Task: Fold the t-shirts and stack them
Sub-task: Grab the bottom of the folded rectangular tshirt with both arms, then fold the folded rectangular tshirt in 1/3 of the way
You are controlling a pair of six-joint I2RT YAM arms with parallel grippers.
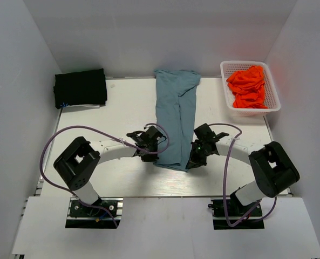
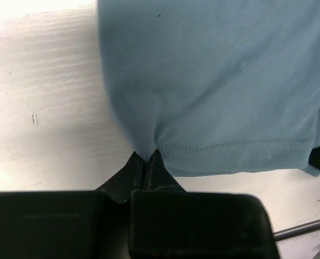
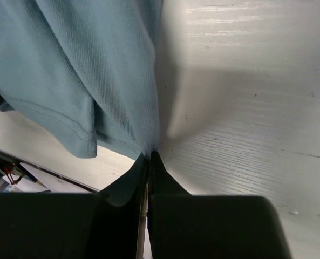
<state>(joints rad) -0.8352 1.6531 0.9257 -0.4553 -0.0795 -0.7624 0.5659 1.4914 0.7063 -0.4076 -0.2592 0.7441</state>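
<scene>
Pinching near corners of the blue t-shirt (image 1: 176,113), my left gripper (image 2: 147,164) and right gripper (image 3: 149,162) both clamped on; next, I reckon, lift evenly and fold away.

Matt knit t-shirt (image 1: 176,118), grained white table (image 1: 122,108)

I held my left gripper (image 2: 147,164) pinched tight on the near left corner of the slate-blue t-shirt (image 1: 176,116). My right gripper (image 3: 150,161) was clamped likewise on its near right corner, jaws pressed together.
</scene>
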